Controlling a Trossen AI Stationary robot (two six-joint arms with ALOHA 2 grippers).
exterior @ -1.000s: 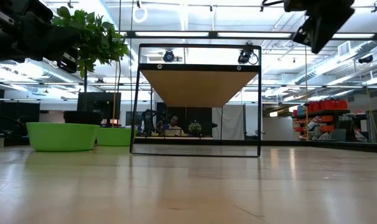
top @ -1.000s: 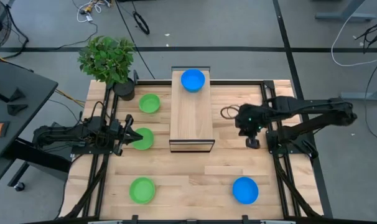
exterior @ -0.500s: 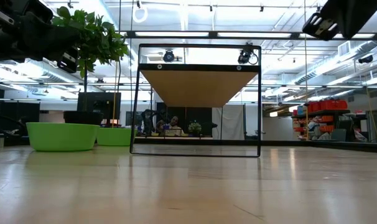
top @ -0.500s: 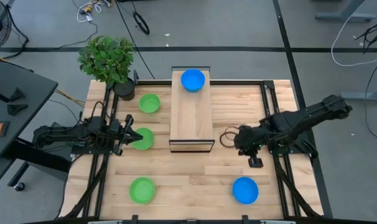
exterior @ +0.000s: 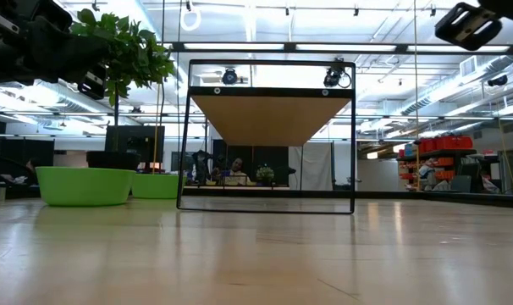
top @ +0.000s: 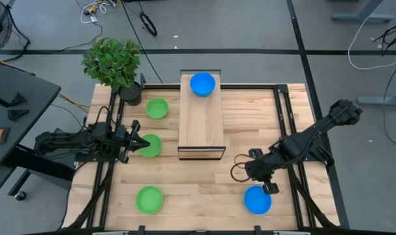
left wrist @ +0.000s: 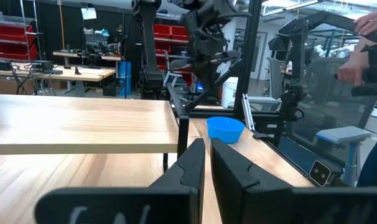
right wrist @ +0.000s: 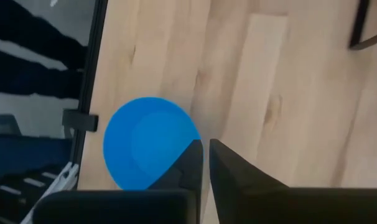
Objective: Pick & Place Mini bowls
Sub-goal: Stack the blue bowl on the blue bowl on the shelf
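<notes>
Table: pale wood planks, bounded by dark rails on both long sides. A wooden riser shelf on a black frame stands at mid-table toward the far edge.

Bowls, all seated upright, mouths up; being round, no long axis is shown.
- Blue bowl is set at the far end of the riser top.
- Blue bowl on the table is seen near the front right corner, close to the right rail; it is also caught by the right wrist camera and, farther off, by the left wrist camera.
- Green bowl is placed left of the riser, beside the potted plant.
- Green bowl at mid-left is found below the left gripper.
- Green bowl at front left is well apart from the rest.

Open room: a broad bare strip is left across the front, between the two front bowls.

Right gripper is held above the table just beside the front blue bowl; fingers are seen nearly together, nothing between them.

Left gripper is parked at the left rail, fingers narrowly parted, tips well above the mid-left green bowl, with no grip on it.
</notes>
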